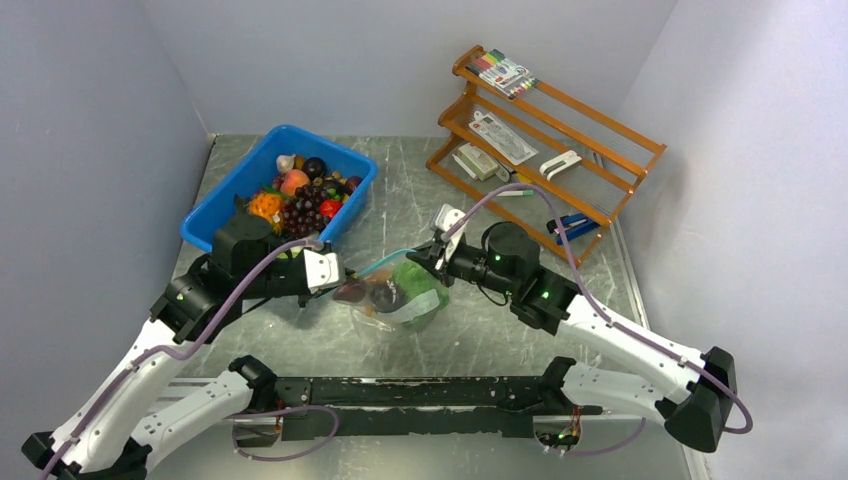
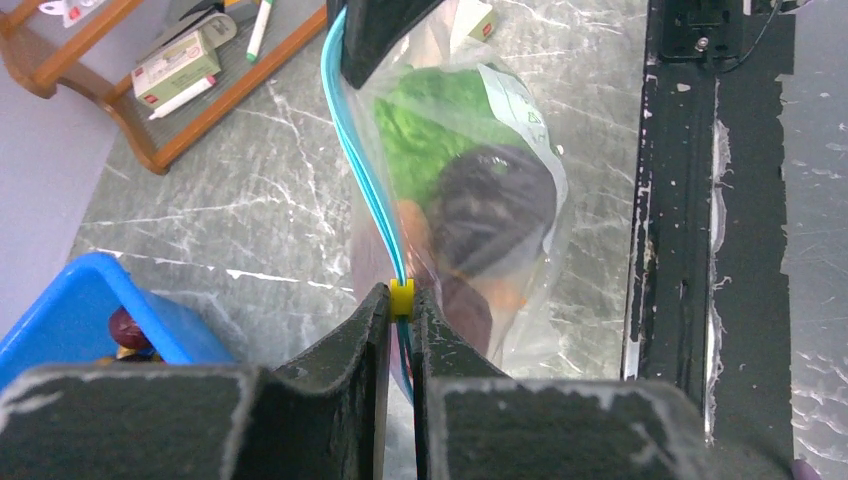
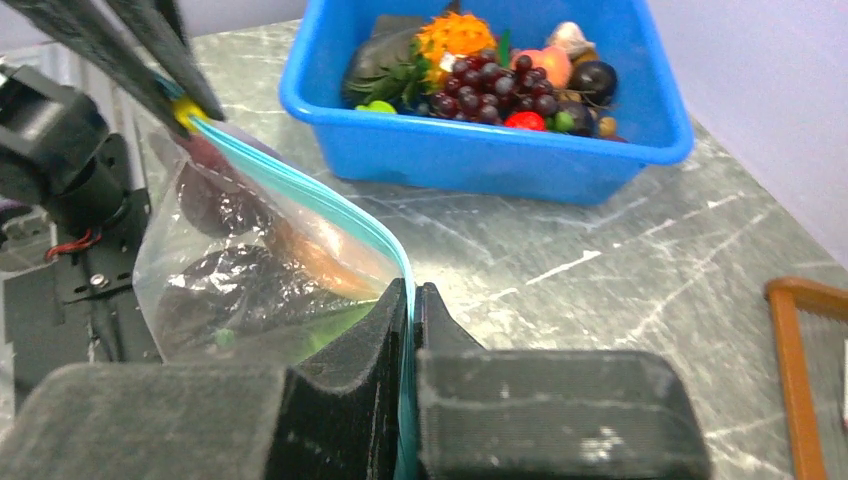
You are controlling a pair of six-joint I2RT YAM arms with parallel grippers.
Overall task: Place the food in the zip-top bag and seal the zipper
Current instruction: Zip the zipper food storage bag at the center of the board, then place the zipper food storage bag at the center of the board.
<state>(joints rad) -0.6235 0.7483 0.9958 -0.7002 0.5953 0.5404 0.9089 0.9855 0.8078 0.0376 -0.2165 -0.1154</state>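
The left arm (image 1: 130, 385) and right arm (image 1: 620, 335) are white shells with black joints, a lilac cable (image 1: 215, 310) trailing along each. The left gripper (image 2: 402, 296) has dark, scuffed wedge fingers (image 2: 345, 345).

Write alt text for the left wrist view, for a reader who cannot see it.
The left gripper is shut on the teal zipper of the clear zip-top bag at its yellow tip, while the right gripper pinches the strip's far end. Green lettuce, a dark avocado and an orange piece lie inside; a blue bin sits at lower left.
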